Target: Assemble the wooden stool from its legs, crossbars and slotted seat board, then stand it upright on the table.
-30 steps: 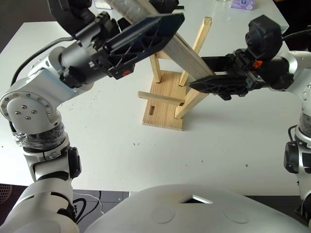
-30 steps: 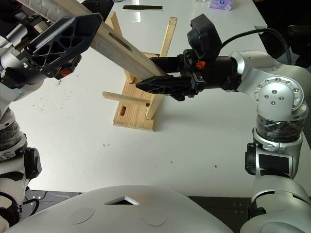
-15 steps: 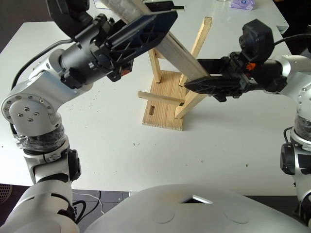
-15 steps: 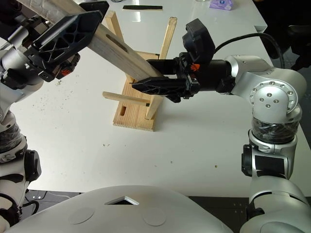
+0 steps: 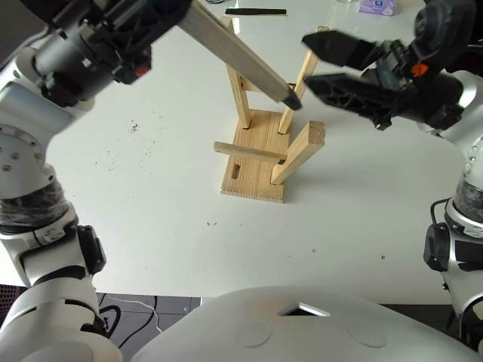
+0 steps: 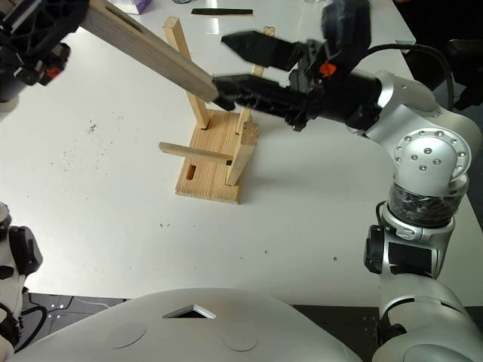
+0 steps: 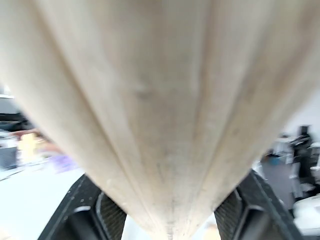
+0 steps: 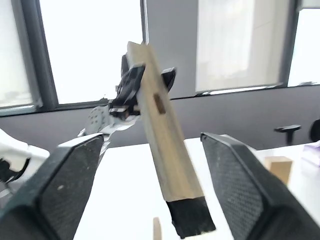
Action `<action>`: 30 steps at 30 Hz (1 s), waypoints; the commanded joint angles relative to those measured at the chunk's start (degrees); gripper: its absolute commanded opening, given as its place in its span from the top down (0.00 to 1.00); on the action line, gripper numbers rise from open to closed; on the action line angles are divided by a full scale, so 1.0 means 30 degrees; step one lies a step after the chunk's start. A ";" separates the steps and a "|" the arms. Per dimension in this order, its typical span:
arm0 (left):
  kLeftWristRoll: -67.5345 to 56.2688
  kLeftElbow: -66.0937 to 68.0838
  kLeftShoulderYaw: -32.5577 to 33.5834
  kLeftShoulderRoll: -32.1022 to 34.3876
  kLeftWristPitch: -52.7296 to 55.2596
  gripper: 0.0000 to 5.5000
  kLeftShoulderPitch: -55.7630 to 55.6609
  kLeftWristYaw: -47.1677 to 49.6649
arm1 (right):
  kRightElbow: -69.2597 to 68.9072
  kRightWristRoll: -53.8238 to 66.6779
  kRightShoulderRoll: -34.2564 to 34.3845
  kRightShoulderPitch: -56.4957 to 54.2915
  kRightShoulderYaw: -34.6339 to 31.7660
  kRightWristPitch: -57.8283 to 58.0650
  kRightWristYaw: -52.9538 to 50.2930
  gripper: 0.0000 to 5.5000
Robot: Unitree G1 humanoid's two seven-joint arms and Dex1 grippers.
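Your left pincer [image 5: 124,23] is clamped on a long plank [image 5: 234,51] and holds it in the air at the far left. The plank slopes down and to the right over the bench [image 5: 151,226]. It has a slot [image 8: 159,102] cut in its face and a dark cap [image 5: 293,96] on its low end. Your right pincer [image 5: 313,60] is spread wide at that end. In the right wrist view the capped tip sits between the two fingers [image 8: 65,195] and touches neither.

Below the plank's tip, the seat board [image 5: 253,185] lies flat in the middle of the bench, with a slot showing near its left edge. Three legs stand on it:
- A slim upright leg [image 5: 240,94] stands at the far left corner.
- A second slim leg [image 5: 289,119] leans right at the far right, its top partly behind the right pincer.
- A short thick leg [image 5: 298,154] leans right at the near right.

A crossbar [image 5: 247,152] runs level from the short thick leg out past the board's left side.

At the far edge of the bench you have a black strip [image 5: 255,11], and further right a purple thing [image 5: 376,7]. Dark specks [image 5: 134,127] lie on the bench left of the seat board.
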 commanded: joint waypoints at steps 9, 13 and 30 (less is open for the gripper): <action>0.9073 -0.0741 -0.0890 0.1468 -0.4924 0.63 0.6320 -0.5905 | 0.1822 -0.3771 0.1811 -0.0078 -0.0153 -0.3583 -0.4362 0.35; 1.0431 -0.0414 -0.0806 0.0917 -0.6601 0.63 0.7103 -0.6452 | 0.3465 -0.5040 0.1853 -0.0508 0.0064 -0.4175 -0.4214 0.35; 1.1698 -0.3281 -0.3168 -0.1236 -0.7361 0.63 1.0676 -0.6085 | 0.6223 -0.7293 0.2491 -0.1787 0.0856 -0.5211 -0.3057 0.35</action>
